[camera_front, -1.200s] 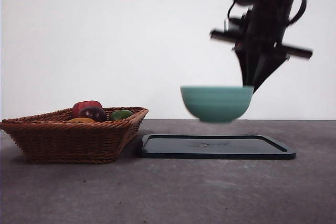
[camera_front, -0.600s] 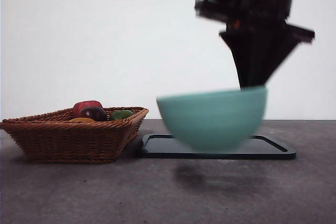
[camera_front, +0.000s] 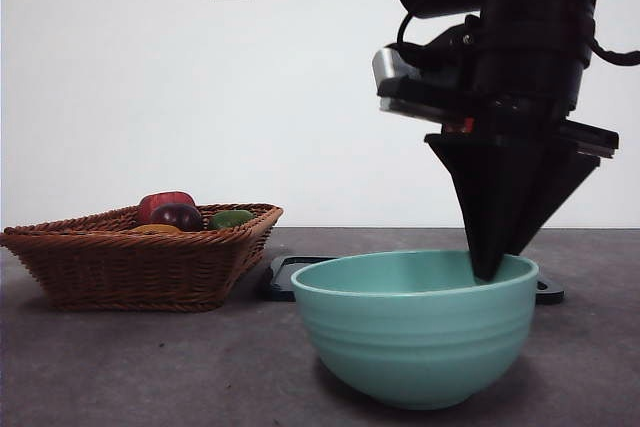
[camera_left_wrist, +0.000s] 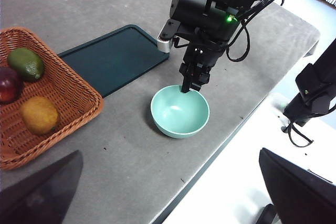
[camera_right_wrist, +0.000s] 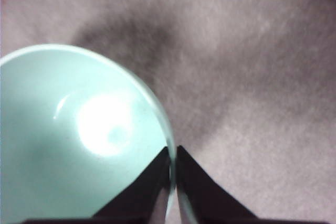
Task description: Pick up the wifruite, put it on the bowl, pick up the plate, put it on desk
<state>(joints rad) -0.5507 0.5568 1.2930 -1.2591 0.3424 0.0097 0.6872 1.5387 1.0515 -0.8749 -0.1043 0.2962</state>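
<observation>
One gripper, my right gripper [camera_right_wrist: 172,174], pinches the rim of the bowl [camera_front: 415,332] on the desk [camera_front: 150,367]; my left gripper [camera_left_wrist: 168,192] waits, jaws spread wide.

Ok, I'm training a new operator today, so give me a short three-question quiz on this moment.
1. True or false: the bowl is empty.
2. What does the right gripper pinch? A) the basket's edge B) the bowl's rim C) the tray
3. Fill in: the bowl rests on the ____.

Key: 1 true; 2 B; 3 desk.
</observation>
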